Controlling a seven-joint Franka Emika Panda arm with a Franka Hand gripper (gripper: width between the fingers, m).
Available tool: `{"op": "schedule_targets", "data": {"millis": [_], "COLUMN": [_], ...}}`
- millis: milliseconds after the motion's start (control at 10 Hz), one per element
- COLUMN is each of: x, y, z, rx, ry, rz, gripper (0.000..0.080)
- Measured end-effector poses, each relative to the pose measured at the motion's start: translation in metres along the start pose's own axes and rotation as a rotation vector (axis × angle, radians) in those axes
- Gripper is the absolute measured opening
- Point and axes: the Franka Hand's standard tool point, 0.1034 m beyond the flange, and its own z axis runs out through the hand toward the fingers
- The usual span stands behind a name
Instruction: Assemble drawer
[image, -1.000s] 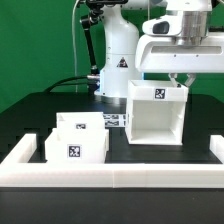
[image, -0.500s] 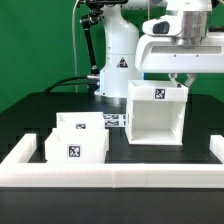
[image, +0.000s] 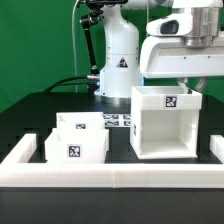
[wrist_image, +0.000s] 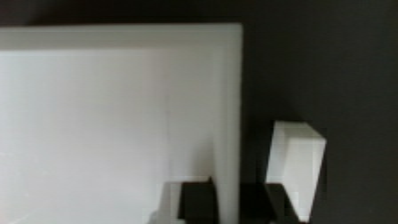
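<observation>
The large white cube-like housing (image: 160, 130) stands at the exterior view's right, open side facing the camera, with a square tag on its top front edge. My gripper (image: 186, 84) comes down from above and is shut on the housing's top wall. In the wrist view the housing (wrist_image: 107, 110) fills most of the picture, and my gripper (wrist_image: 238, 200) has a thin white wall edge clamped between its two dark fingers (wrist_image: 205, 203). Two small white trays (image: 80, 148) stand together at the exterior view's left, the front one tagged.
The long low white border wall (image: 110, 176) runs along the front and turns back at both ends. The marker board (image: 118, 120) lies behind the trays. The arm's white base (image: 118, 55) stands at the back. A white block edge (wrist_image: 299, 155) shows beside the housing in the wrist view.
The housing, held by my gripper, has moved toward the camera and toward the exterior view's right. The two trays have not moved.
</observation>
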Motion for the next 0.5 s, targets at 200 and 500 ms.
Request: {"op": "schedule_targets", "data": {"millis": [200, 500], "x": [0.0054, 0.0054], "y": [-0.0008, -0.0011], "z": [0.0000, -0.0001], "rx": [0.006, 0.006], "ry": [0.015, 0.016], "rz": [-0.012, -0.012], "gripper": [0.0038, 0.0038]}}
